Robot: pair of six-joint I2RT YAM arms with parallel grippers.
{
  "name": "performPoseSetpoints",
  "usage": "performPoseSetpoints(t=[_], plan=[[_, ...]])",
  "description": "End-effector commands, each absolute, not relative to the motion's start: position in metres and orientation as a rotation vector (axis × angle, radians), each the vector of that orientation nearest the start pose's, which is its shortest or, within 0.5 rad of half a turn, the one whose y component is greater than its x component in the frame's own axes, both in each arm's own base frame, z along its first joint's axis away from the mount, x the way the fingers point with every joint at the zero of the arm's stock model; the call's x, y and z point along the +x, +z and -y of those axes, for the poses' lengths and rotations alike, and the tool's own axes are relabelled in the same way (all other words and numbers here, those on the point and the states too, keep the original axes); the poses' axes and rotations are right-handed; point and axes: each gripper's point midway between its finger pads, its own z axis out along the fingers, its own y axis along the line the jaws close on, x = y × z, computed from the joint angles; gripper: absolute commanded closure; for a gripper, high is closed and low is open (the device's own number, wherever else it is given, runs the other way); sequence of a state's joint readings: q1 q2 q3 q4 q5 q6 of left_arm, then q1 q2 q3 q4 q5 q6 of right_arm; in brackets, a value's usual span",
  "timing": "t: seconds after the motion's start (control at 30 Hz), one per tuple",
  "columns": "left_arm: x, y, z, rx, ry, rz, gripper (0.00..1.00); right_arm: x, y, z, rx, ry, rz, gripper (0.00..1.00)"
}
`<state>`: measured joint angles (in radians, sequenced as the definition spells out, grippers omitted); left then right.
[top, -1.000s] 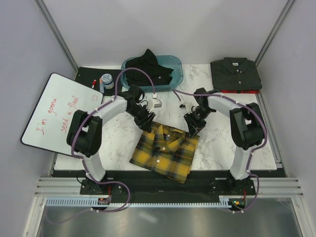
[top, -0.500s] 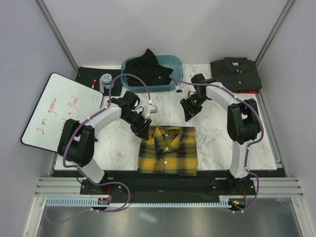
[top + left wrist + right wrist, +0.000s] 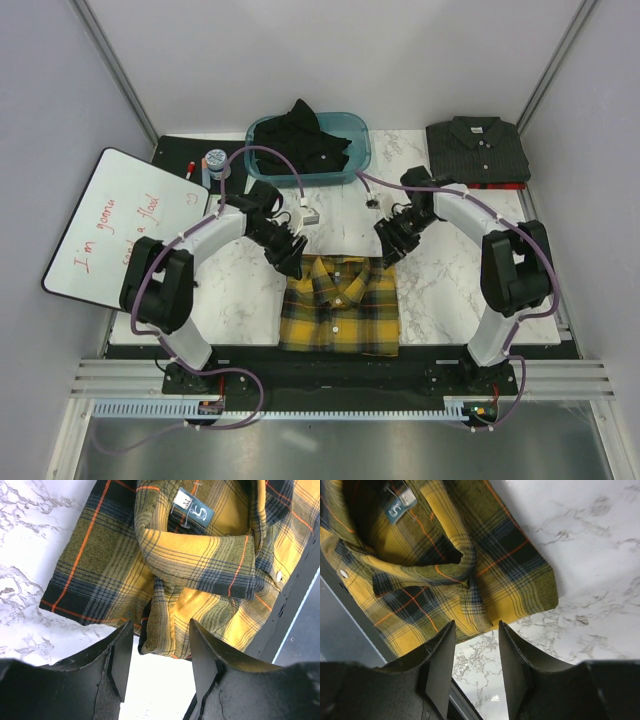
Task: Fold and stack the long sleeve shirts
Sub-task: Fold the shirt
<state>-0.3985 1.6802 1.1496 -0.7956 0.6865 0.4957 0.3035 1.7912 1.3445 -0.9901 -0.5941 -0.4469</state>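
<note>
Work surface is a white marble table (image 3: 440,290) inside a plain grey-walled enclosure.

The plaid shirt (image 3: 340,305), yellow and black with thin red lines, lies folded into a compact rectangle at the near centre of the table. It is front up, with the collar toward the far side. Its near edge reaches the black strip along the table front.

The left gripper (image 3: 289,260) sits over the shirt's far left corner. The left wrist view shows its fingers (image 3: 120,662) spread apart above the folded edge, gripping nothing.

The right gripper (image 3: 388,250) sits over the far right corner. Its fingers (image 3: 440,665) are likewise parted, with bare marble and the shirt's edge visible between them and nothing held.

The charcoal shirt (image 3: 478,148) lies folded at the far right corner of the table, resting on a red item (image 3: 485,185).

The black shirt (image 3: 305,135) is unfolded, heaped in a teal bin (image 3: 360,150) at the far centre.

A whiteboard (image 3: 125,225) with red handwriting rests at the left edge.
</note>
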Motion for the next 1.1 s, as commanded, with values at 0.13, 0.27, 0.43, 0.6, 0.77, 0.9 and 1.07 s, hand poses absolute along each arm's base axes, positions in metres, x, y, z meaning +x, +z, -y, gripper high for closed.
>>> performPoseSetpoints(t=[0.13, 0.27, 0.43, 0.6, 0.77, 0.9, 1.07], plan=[[0.258, 0.078, 0.210, 1.305, -0.933, -2.361, 0.44, 0.272, 0.055, -0.176, -1.142, 0.877, -2.644, 0.50], [0.258, 0.070, 0.206, 1.313, -0.915, -2.387, 0.44, 0.270, 0.056, -0.181, -1.139, 0.930, -2.633, 0.50], [0.261, 0.070, 0.206, 1.308, -0.905, -2.386, 0.45, 0.262, 0.052, -0.182, -1.155, 0.936, -2.656, 0.50], [0.265, 0.074, 0.205, 1.301, -0.895, -2.371, 0.45, 0.258, 0.042, -0.177, -1.165, 0.900, -2.687, 0.47], [0.264, 0.073, 0.203, 1.299, -0.890, -2.376, 0.45, 0.259, 0.030, -0.178, -1.157, 0.897, -2.710, 0.48], [0.259, 0.076, 0.202, 1.290, -0.913, -2.368, 0.56, 0.259, 0.041, -0.180, -1.142, 0.912, -2.689, 0.75], [0.256, 0.084, 0.201, 1.292, -0.912, -2.346, 0.87, 0.262, 0.066, -0.180, -1.143, 0.880, -2.642, 0.96]])
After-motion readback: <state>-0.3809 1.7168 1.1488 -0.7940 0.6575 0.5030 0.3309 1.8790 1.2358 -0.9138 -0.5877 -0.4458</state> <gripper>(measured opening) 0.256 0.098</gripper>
